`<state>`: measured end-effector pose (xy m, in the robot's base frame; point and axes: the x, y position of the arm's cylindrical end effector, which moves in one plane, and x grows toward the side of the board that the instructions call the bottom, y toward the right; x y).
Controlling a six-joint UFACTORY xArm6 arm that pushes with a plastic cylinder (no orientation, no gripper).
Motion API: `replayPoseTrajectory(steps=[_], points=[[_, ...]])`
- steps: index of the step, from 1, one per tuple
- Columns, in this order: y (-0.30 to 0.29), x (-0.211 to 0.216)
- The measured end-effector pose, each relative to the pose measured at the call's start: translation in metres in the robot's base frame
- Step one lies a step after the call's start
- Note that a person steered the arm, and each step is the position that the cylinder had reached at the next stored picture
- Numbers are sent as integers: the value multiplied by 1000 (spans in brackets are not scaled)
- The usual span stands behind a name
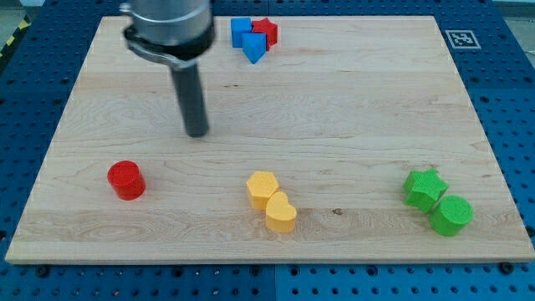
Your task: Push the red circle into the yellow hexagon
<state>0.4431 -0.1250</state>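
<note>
The red circle (126, 180) lies at the view's lower left on the wooden board (351, 117). The yellow hexagon (262, 188) lies at the bottom middle, well to the right of the red circle. A yellow heart (281, 212) touches the hexagon's lower right side. My tip (196, 132) rests on the board above and to the right of the red circle, apart from it, and above and left of the yellow hexagon.
A blue square (242, 30), a blue triangle (254, 48) and a red star (266, 32) cluster at the top middle. A green star (425, 187) and a green circle (452, 215) touch at the lower right. Blue pegboard surrounds the board.
</note>
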Motion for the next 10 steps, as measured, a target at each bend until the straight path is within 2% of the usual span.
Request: replayPoseTrajectory(steps=[2, 3, 4, 6, 10], points=[[-107, 36], [-109, 74], [-94, 90], [-23, 97], [-2, 83]])
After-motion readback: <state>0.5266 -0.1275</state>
